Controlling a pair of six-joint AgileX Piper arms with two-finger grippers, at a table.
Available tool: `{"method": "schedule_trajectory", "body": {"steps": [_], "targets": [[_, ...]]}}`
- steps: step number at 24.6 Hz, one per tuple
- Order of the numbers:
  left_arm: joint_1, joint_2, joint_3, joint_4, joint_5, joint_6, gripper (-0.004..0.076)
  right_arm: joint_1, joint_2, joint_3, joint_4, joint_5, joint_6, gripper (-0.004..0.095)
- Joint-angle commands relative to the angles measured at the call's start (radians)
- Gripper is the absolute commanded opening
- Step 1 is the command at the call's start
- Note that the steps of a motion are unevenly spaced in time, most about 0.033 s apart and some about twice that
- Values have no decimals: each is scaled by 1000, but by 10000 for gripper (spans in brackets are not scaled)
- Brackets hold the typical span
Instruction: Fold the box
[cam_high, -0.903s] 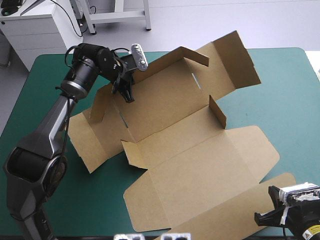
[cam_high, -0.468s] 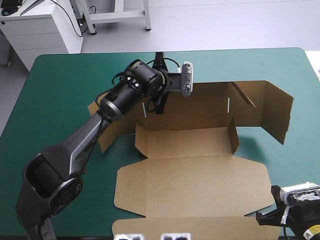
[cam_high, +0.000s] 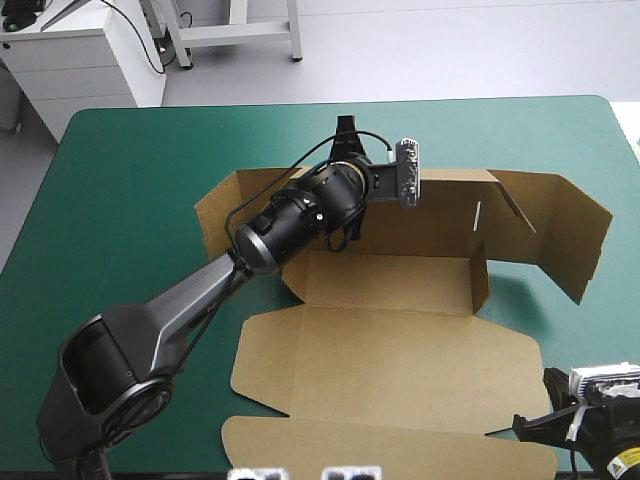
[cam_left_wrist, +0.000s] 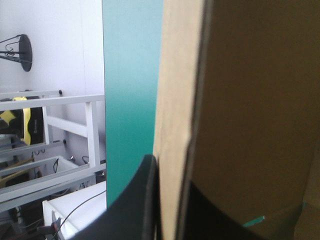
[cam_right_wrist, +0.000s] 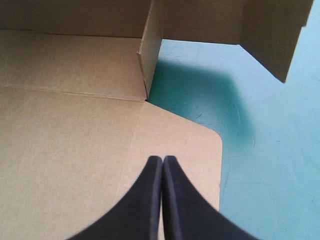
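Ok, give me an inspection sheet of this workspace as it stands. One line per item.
surface: table with a teal-green cover, bare around the board.
job's things: box, a brown cut sheet, partly formed. Its rear wall stands upright with an end flap angled forward at each side, the short tabs at the base's ends are raised, and the near panels lie flat.
clutter: nothing seen.
grippers: left hand is shut on the box, one finger on each side of the rear wall's top edge. Right hand is shut and holds nothing, at the flat sheet's near right corner.
cables: nothing seen loose on the table.
surroundings: a white drawer cabinet and a white metal frame beyond the table's far edge.
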Motion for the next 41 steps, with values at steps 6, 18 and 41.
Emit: {"method": "schedule_trajectory", "body": {"steps": [6, 18, 41], "targets": [[-98, -75, 156, 457, -120, -420, -9, 4, 149, -176, -27, -71, 62, -18], [-217, -101, 284, 596, -87, -621, -8, 4, 527, -565, -38, -110, 58, -18], [-246, -103, 284, 601, -52, -636, -8, -276, 1443, -1197, 269, 205, -262, -20]]}}
